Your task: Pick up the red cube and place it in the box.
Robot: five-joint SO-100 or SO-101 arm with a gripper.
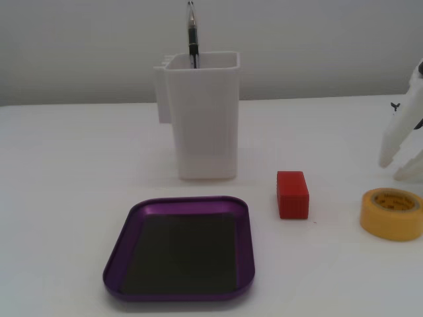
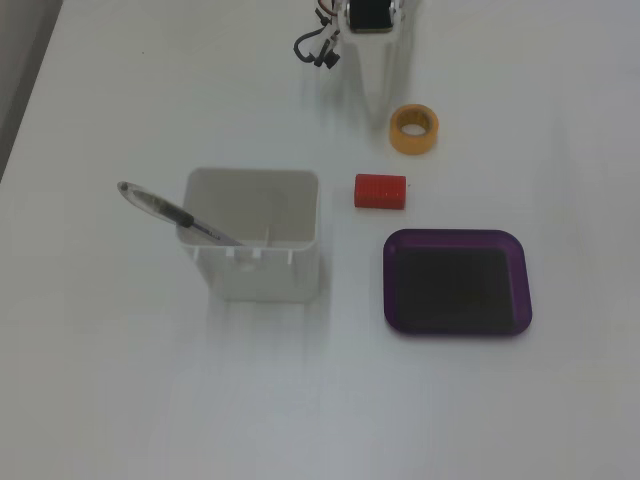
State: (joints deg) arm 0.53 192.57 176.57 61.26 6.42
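Note:
The red cube point(image 1: 292, 193) lies on the white table, right of the purple box point(image 1: 243, 218) and apart from it. In the other fixed view the cube point(image 2: 380, 191) sits just above the box point(image 2: 455, 239). The box's dark bottom holds nothing. My white gripper point(image 1: 394, 168) hangs at the right edge, well right of the cube, above the table. From above the gripper point(image 2: 376, 108) points down toward the cube, a short way behind it. Its fingers look closed together and hold nothing.
A tall white pen holder point(image 1: 201, 119) with a pen stands behind the box; it also shows in the other fixed view point(image 2: 255, 245). A yellow tape roll point(image 1: 391, 212) lies right of the cube, close to the gripper point(image 2: 413, 129).

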